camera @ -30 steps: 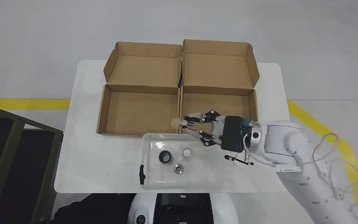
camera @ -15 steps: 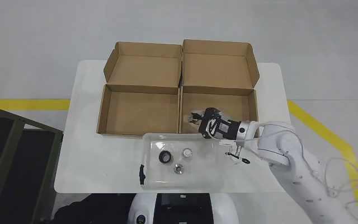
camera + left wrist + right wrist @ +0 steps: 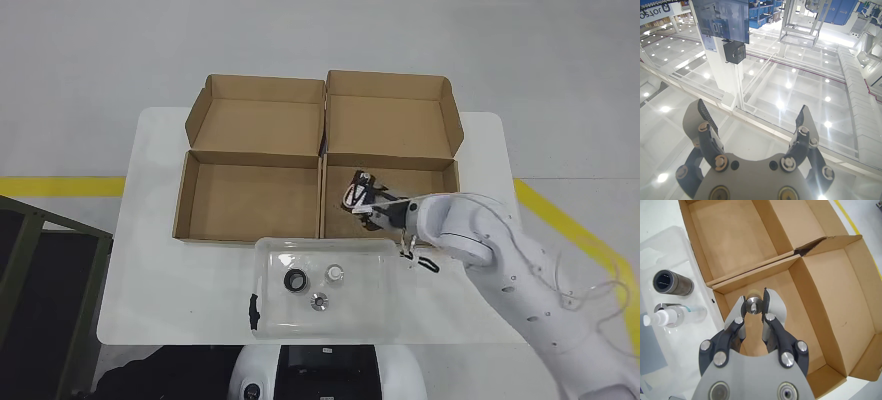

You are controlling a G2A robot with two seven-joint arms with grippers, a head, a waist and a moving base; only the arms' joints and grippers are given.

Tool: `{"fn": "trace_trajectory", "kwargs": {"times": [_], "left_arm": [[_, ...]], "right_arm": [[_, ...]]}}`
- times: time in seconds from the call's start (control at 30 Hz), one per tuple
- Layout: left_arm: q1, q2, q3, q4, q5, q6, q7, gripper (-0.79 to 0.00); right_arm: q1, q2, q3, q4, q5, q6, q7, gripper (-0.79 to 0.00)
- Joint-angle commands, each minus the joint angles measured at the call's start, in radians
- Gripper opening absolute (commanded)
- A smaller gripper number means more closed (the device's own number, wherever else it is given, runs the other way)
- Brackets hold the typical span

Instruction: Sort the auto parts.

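Checking entry one: right gripper, state? (Clerk)
Clenched on a small metal cylinder, stub end facing the wrist camera. Held over the right cardboard box, close to that box's left wall. (Checker)
Entry two: left gripper? (Clerk)
Jaws spread wide, aimed at the ceiling. (Checker)
Other stock? (Clerk)
Clear tray at the table's near edge, containing a dark sleeve and a spray bottle. Left cardboard box sits against the right one, toward the far edge. (Checker)
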Motion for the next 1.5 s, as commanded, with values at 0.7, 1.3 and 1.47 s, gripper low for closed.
{"fn": "trace_trajectory", "kwargs": {"times": [0.7, 1.3, 1.47], "left_arm": [[0.0, 0.0, 0.0, 0.0, 0.0, 0.0, 0.0, 0.0], [0.0, 0.0, 0.0, 0.0, 0.0, 0.0, 0.0, 0.0], [0.0, 0.0, 0.0, 0.0, 0.0, 0.0, 0.0, 0.0]], "right_arm": [[0.204, -0.097, -0.22, 0.287, 0.02, 0.047, 0.077, -0.785], [0.225, -0.128, -0.238, 0.344, 0.034, 0.048, 0.076, -0.456], [0.213, -0.125, -0.219, 0.294, 0.022, 0.053, 0.076, -0.428]]}}
